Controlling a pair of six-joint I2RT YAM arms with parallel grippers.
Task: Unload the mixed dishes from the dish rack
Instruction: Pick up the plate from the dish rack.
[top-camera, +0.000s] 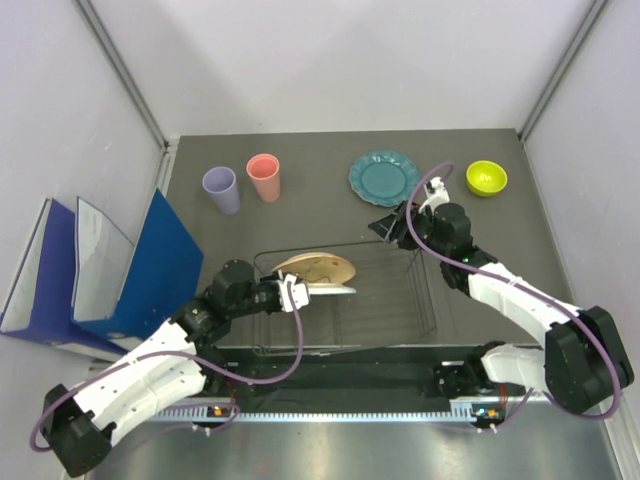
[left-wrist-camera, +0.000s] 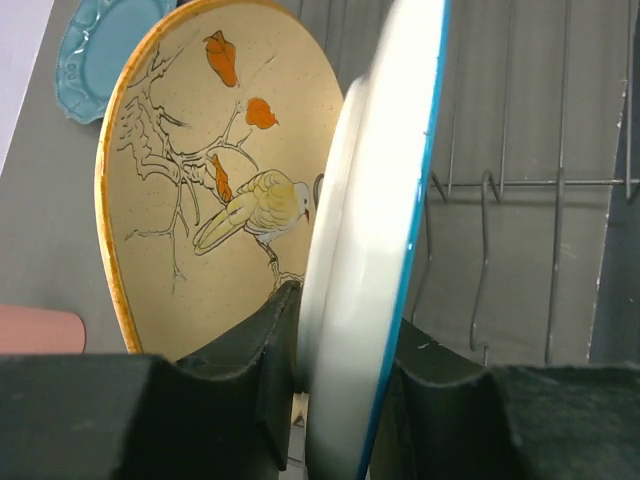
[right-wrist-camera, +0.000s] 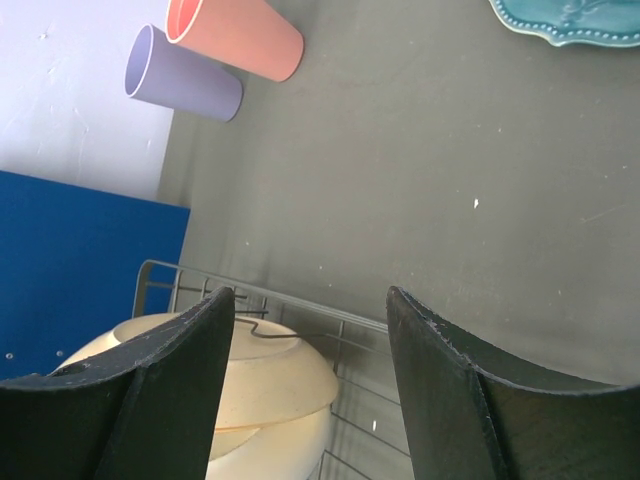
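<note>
Four pieces stood unloaded on the worktop (top-camera: 300, 215) beyond the rack (top-camera: 400, 300): lavender cup (top-camera: 221, 189), pink cup (top-camera: 264, 177), teal plate (top-camera: 383, 178) and bowl (top-camera: 486, 178). Two were left in the rack, at its left end: the peach plate (left-wrist-camera: 200, 150), leaning on edge, and the white plate (left-wrist-camera: 370, 250) just in front of it. The task was judged about two-thirds done.

The left pincer (left-wrist-camera: 345, 390) had the white plate's rim between narrowly parted jaws. It appeared to be pinching the rim, though blur left contact on one side unconfirmed. The right pincer (right-wrist-camera: 310, 300) hung wide open and empty over the worktop by the rack's far edge.

The white plate was seen edge-on, so its face was hidden. Its lower edge and the tines under it were cut off by the pincer.
</note>
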